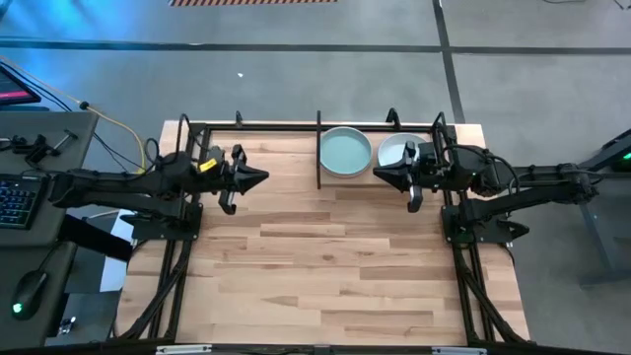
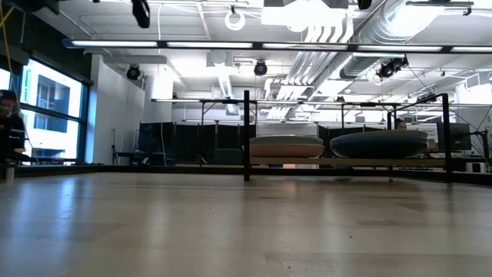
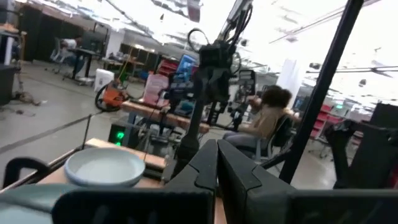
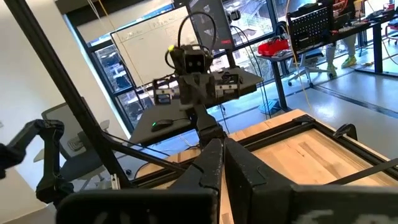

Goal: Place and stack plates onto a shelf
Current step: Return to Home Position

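Observation:
Three plates sit flat on the black-rod shelf [image 1: 318,148] at the table's far edge, right of centre. One is pale mint [image 1: 346,153]; another, whitish plate [image 1: 397,148] is partly covered by my right arm. In the low view the plates show as a pale plate [image 2: 288,146] on a pinkish one, and a dark one [image 2: 378,143] behind the shelf post [image 2: 246,135]. My left gripper [image 1: 262,178] is shut, above the table left of the shelf. My right gripper [image 1: 379,175] is shut, just in front of the shelf. The two grippers point at each other. The third plate, pinkish, is stacked under the mint one.
Black frame rods run along the table's far, left and right edges [image 1: 183,187]. A desk with a keyboard [image 1: 15,202] and a mouse stands left of the table. Bare wood [image 1: 325,266] fills the table's middle and near half. A person [image 3: 267,115] sits in the room beyond.

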Available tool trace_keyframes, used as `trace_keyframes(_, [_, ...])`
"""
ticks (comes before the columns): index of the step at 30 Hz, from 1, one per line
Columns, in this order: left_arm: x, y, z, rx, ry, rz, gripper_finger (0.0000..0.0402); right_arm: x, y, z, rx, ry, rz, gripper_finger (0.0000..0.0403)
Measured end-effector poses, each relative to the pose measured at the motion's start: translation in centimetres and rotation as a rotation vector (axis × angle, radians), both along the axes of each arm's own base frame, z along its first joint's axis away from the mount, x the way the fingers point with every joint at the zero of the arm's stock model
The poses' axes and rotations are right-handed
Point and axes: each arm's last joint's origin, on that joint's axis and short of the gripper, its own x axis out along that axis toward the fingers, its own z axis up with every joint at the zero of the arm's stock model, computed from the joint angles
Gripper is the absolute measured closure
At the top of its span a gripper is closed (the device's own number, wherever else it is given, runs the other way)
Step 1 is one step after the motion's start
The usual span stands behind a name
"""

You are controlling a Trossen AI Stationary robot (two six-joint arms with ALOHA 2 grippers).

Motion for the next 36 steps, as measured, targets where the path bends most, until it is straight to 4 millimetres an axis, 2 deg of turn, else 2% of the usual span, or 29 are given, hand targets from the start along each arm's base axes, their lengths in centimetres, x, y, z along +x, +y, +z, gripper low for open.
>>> trace_keyframes(10, [-3.8,0.2,-2.5,-0.005,-0.048,0.065,0.0401,0.0,0.0,-0.1,0.007,0.008,0.000,0.0402])
trace_keyframes(15, [-5.0,0.5,-4.7,-0.019,-0.063,0.102,0.0401,0.0,0.0,-0.1,0.012,0.007,0.000,0.0403])
trace_keyframes(19, [-5.8,0.5,-6.6,-0.063,-0.148,0.126,0.0401,0.0,0.0,-0.1,0.063,0.005,0.002,0.0403])
trace_keyframes(31, [-6.3,0.5,-10.7,-0.139,-0.149,0.143,0.0401,0.0,0.0,-0.2,0.077,0.019,0.002,0.0403])
trace_keyframes(36, [-6.5,0.5,-10.7,-0.135,-0.150,0.118,0.0401,0.0,0.0,-0.4,0.087,0.030,0.005,0.0403])
